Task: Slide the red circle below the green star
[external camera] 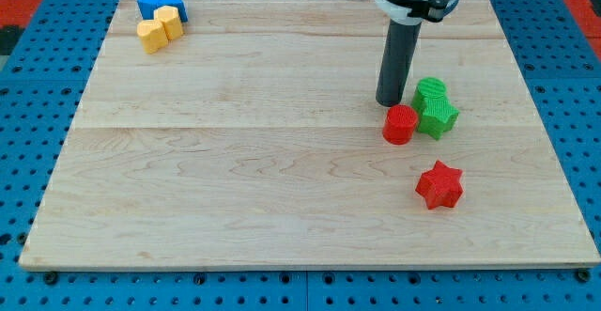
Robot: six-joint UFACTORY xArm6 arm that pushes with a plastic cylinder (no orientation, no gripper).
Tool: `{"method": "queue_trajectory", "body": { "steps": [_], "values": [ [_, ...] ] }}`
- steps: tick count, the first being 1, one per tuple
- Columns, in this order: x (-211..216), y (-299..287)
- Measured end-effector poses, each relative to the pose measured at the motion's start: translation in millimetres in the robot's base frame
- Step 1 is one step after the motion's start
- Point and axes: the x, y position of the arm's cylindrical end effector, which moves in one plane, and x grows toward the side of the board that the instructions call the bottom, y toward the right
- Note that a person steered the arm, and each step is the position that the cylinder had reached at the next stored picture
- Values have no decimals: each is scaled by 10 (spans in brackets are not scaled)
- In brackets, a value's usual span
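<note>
The red circle [400, 124] lies right of the board's middle. It touches the left side of the green star [438, 116], level with the star's lower part. A second green block [430, 91] sits just above the star, touching it. My tip [389, 101] stands just above the red circle, a little to its left, and left of the green blocks. A red star [439, 184] lies lower down, toward the view's bottom right.
A blue block [158, 2] and a yellow block [161, 27] sit together at the wooden board's [235, 161] top left corner. A blue pegboard surface surrounds the board.
</note>
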Motion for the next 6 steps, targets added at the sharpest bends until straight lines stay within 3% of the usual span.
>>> {"method": "queue_trajectory", "body": {
  "steps": [4, 6],
  "values": [
    [764, -272],
    [783, 155]
  ]
}}
